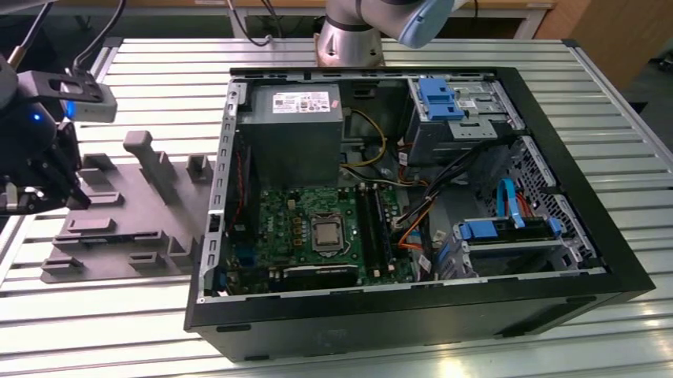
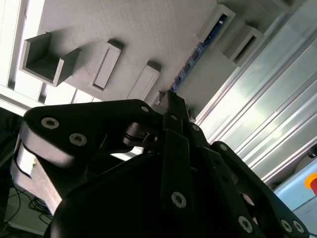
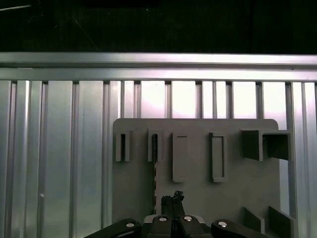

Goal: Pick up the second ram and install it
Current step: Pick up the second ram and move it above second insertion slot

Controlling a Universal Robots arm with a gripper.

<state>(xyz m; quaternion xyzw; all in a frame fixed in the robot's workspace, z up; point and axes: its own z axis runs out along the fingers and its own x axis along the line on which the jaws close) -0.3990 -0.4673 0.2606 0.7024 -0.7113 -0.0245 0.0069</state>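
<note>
**Clerk:** Count, please.

**Inspector:** One gripper (image 3: 173, 199), hanging over one grey tray (image 3: 133, 198). One ram (image 3: 155, 171) stands on edge in that tray. In the first wrist view, the tray's far row has two slotted posts, two flat raised blocks and one open box. One slatted metal table (image 1: 158, 55) carries the tray and one open computer case (image 1: 589, 268), which lies to the exterior view's right of the tray.

**Clerk:** Inside the case?

**Inspector:** One power supply (image 1: 295, 134), one processor socket (image 1: 328, 235), two blue brackets (image 1: 436, 98).

**Clerk:** Any writing?

**Inspector:** One white label (image 1: 299, 102) on the power supply. I cannot make out its print.

**Clerk:** The fingers?

**Inspector:** Drawn together with no gap showing, and nothing seen clamped between them. The ram has one end in a slotted post and runs toward the fingertips, continuing past them.
</note>
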